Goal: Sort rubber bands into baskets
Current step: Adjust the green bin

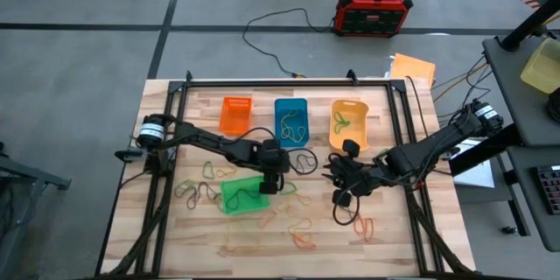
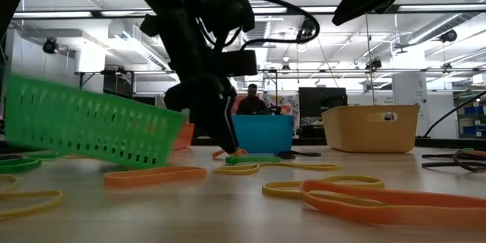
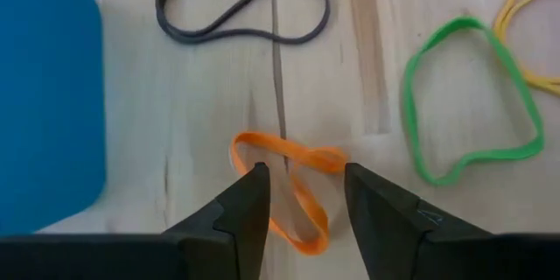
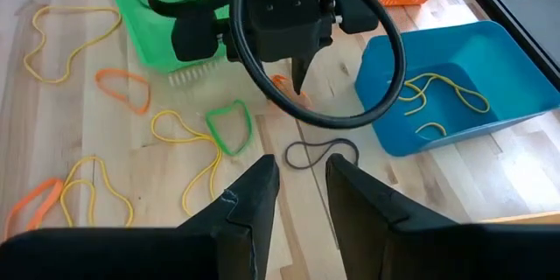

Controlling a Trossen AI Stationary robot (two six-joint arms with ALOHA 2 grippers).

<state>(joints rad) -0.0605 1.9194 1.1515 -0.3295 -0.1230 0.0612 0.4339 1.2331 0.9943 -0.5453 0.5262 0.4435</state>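
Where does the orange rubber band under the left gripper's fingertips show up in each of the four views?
High view: hidden under the left gripper.
Low view: orange rubber band at the fingertips, on the table.
Left wrist view: between the open fingers.
Right wrist view: orange bit below the left gripper.
Shared landmark: blue basket.
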